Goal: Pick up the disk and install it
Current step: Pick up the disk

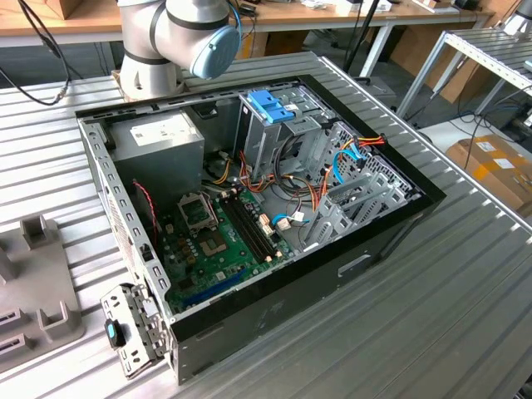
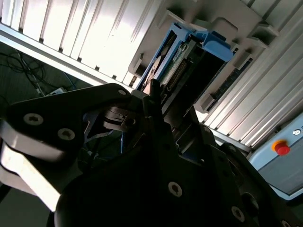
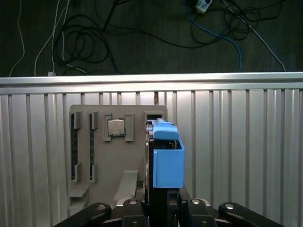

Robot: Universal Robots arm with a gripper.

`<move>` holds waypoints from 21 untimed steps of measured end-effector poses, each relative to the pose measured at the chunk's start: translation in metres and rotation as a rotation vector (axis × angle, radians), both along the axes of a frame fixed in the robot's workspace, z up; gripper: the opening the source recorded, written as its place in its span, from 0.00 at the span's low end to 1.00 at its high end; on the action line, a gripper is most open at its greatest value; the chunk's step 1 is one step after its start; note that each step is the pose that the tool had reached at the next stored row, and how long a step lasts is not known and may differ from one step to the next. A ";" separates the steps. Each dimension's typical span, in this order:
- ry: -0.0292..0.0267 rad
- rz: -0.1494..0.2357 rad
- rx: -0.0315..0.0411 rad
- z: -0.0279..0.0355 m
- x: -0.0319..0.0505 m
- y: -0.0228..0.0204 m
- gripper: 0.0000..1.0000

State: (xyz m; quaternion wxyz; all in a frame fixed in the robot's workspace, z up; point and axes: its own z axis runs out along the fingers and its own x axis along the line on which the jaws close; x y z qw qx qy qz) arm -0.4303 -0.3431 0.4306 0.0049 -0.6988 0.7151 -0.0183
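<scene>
Light blue plastic rails frame the disk (image 3: 168, 165), a flat slab with a dark body, seen edge-on in the first wrist view. In the second wrist view its end shows a row of connector pins. The black fingers (image 2: 152, 99) are clamped on its sides, holding it upright at a moulded grey holder (image 3: 118, 161) with slots. The holder lies on the ribbed aluminium bench (image 3: 246, 142). Whether the disk rests in a slot cannot be told.

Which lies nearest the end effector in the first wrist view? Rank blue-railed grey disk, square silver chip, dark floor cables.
1. Blue-railed grey disk: at the end effector.
2. Square silver chip: in grey holder.
3. Dark floor cables: past the table edge.
</scene>
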 end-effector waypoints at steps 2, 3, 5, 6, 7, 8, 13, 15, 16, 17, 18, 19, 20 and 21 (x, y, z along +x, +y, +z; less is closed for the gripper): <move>0.0001 0.000 0.0000 0.0042 0.0000 0.0000 0.35; -0.0001 0.000 0.0000 0.0061 0.0000 0.0000 0.35; -0.0001 0.000 0.0001 0.0129 0.0000 0.0000 0.35; -0.0001 0.000 0.0001 0.0160 0.0000 0.0000 0.35; -0.0001 0.000 0.0001 0.0185 0.0000 0.0000 0.35; -0.0001 0.000 0.0001 0.0208 0.0000 0.0000 0.35; -0.0001 0.000 0.0001 0.0342 0.0000 0.0000 0.35; -0.0002 0.000 0.0001 0.0384 0.0000 0.0000 0.35; -0.0002 0.000 0.0001 0.0404 0.0000 0.0000 0.35; -0.0002 0.000 0.0001 0.0424 0.0000 0.0000 0.35; -0.0001 0.000 0.0001 0.0443 0.0000 0.0000 0.35; -0.0002 0.000 0.0001 0.0466 0.0000 0.0000 0.35; -0.0002 0.000 0.0001 0.0486 0.0000 0.0000 0.35; -0.0002 0.000 0.0001 0.0511 0.0000 0.0000 0.35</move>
